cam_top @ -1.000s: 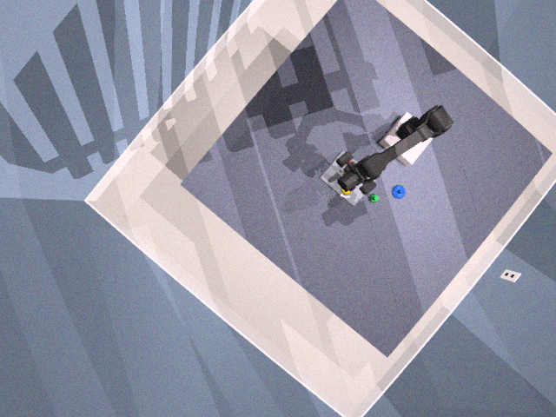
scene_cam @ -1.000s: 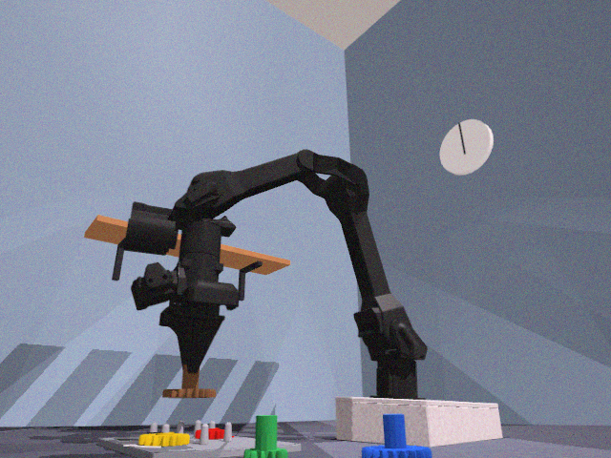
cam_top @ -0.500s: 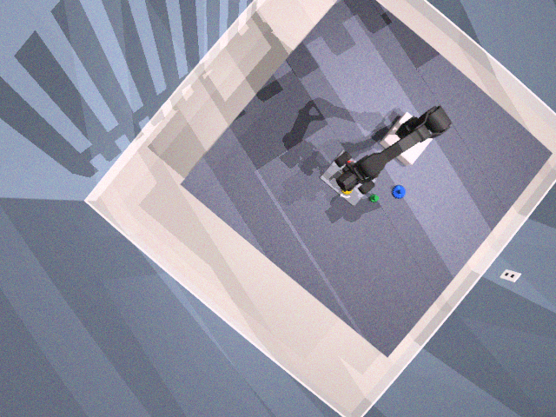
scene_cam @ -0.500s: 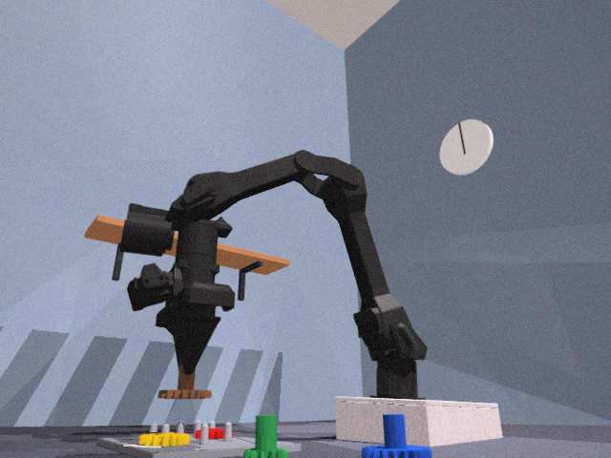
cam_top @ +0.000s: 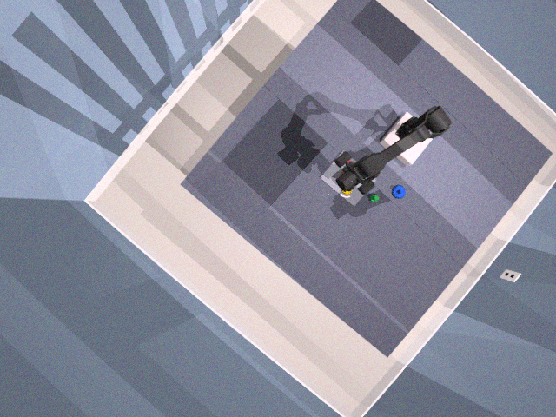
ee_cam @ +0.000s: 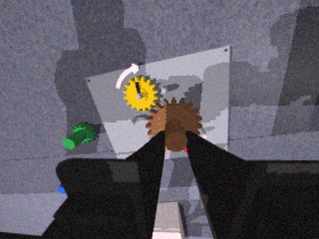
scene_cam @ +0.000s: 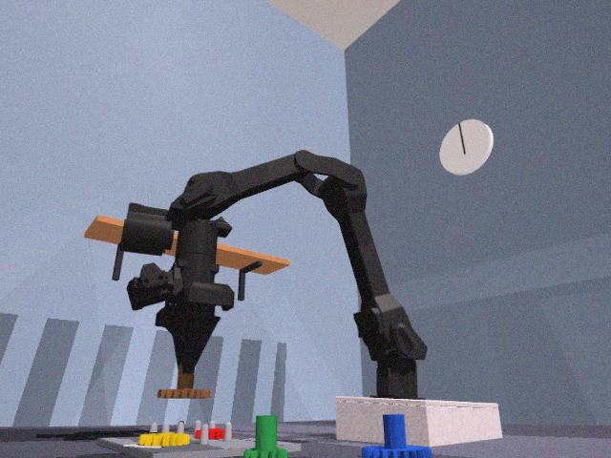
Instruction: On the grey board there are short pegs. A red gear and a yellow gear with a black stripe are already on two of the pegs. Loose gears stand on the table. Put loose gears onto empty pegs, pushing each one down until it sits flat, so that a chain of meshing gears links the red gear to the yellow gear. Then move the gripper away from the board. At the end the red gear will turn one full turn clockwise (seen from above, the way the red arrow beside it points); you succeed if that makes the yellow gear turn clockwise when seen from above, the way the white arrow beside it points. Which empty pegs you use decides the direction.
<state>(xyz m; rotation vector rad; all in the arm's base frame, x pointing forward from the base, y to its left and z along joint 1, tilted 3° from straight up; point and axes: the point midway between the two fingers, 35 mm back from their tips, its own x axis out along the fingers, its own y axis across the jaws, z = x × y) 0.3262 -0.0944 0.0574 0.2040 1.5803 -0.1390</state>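
Observation:
My gripper [scene_cam: 185, 369] [ee_cam: 174, 134] is shut on the handle of a brown gear [scene_cam: 183, 393] [ee_cam: 174, 117], which hangs level above the grey board [scene_cam: 119, 446] [ee_cam: 216, 65]. Several short pegs stand on the board, one of them a peg [scene_cam: 227, 431] at its right. The yellow gear [cam_top: 346, 191] [scene_cam: 164, 439] [ee_cam: 135, 98] sits on its peg near the white arrow. The red gear [cam_top: 348, 162] [scene_cam: 209, 433] sits farther back and is mostly hidden by the brown gear and fingers in the wrist view. A green gear [cam_top: 373, 197] [scene_cam: 266, 433] [ee_cam: 84, 133] and a blue gear [cam_top: 398, 191] [scene_cam: 394, 431] stand on the table.
The arm's white base block [cam_top: 415, 155] [scene_cam: 461, 424] stands behind the board. The green gear is just off the board's edge, and the blue gear is farther out beyond it. An orange shelf [scene_cam: 256, 260] on the wall shows behind the arm in the exterior view.

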